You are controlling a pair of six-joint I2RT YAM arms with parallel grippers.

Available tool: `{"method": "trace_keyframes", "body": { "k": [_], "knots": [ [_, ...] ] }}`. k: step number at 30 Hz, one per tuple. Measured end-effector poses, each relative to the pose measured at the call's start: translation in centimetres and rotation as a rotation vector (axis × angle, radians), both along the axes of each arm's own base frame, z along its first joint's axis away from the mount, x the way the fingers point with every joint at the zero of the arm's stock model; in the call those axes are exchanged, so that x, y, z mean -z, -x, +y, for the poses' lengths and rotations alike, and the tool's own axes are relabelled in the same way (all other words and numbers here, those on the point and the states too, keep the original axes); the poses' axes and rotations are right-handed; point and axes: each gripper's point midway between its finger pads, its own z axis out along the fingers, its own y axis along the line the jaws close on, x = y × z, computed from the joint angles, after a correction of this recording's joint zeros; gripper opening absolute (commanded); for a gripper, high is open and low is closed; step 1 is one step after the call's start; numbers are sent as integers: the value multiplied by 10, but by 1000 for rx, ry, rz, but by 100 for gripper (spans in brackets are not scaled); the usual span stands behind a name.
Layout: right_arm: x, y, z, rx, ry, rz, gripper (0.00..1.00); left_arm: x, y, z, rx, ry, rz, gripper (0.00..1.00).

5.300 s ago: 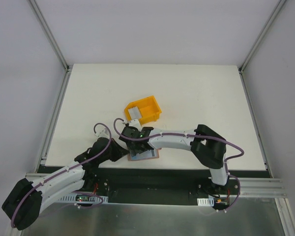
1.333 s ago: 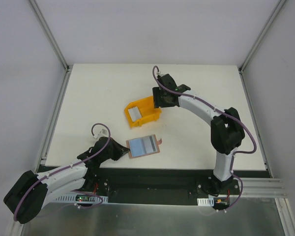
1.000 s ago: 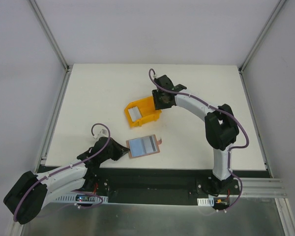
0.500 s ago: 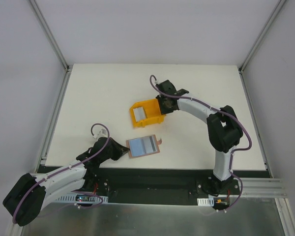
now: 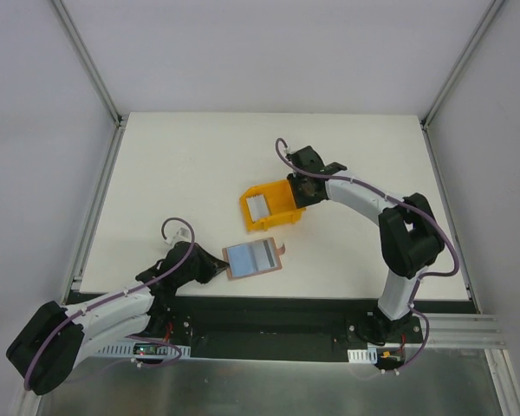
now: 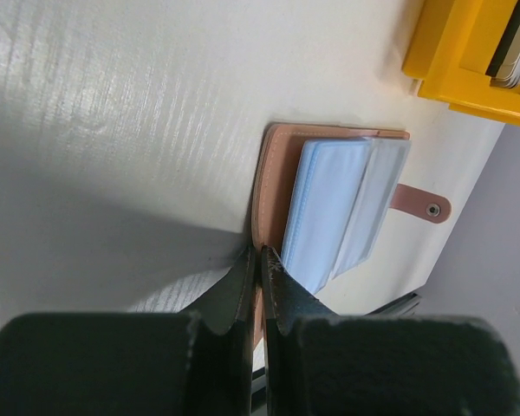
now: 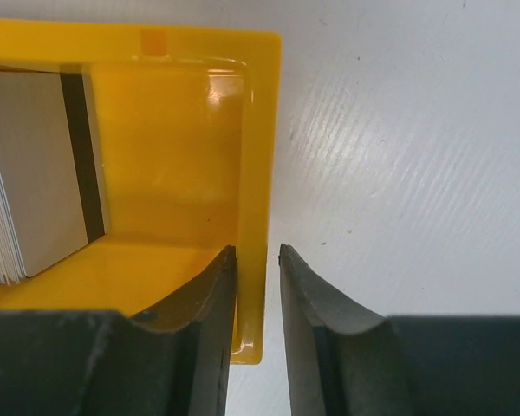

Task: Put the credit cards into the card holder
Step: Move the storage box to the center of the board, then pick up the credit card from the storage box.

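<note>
The card holder [image 5: 276, 256] lies open near the table's front edge, brown with a tab clasp [image 6: 420, 204]. Pale blue card leaves [image 6: 329, 204] lie on its inside. My left gripper [image 5: 218, 267] is shut on the card holder's brown left edge [image 6: 273, 165]. A stack of credit cards [image 7: 35, 199], one showing a dark stripe, stands in the yellow bin [image 5: 282, 198]. My right gripper [image 7: 256, 251] is partly open around the bin's right wall [image 7: 256, 130]. Its inner finger presses the wall and a thin sliver shows at the outer one.
The yellow bin [image 6: 468, 52] sits just beyond the card holder, to its upper right. White tabletop [image 5: 173, 165] stretches left and behind the bin. Metal frame rails [image 5: 95, 208] run along the table's sides, and a dark rail runs along its front.
My right gripper has moved astride the bin's wall and dragged the bin to the right, turning it slightly. The left gripper and the card holder have not moved.
</note>
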Motion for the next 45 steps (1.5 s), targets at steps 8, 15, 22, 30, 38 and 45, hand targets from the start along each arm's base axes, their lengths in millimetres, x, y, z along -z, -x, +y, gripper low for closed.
{"method": "trace_keyframes", "body": {
  "k": [8, 15, 22, 30, 38, 45],
  "knots": [
    [-23, -10, -1, -42, 17, -31, 51, 1, 2, -7, 29, 22, 17, 0],
    [-63, -20, 8, -44, -45, -110, 64, 1, 4, -10, 51, 22, 12, 0],
    [-87, -6, 54, -54, -312, -79, 71, 1, 2, -11, 61, 17, 2, 0],
    [-55, 4, 92, -45, -406, 38, 77, 1, 2, -11, 62, 16, 0, 0],
    [-11, 4, 96, -5, -379, 129, 80, 1, 2, -11, 63, 16, -3, 0],
    [-1, 4, 107, -7, -393, 160, 80, 1, 2, -11, 62, 15, -1, 0]
  ]
}}
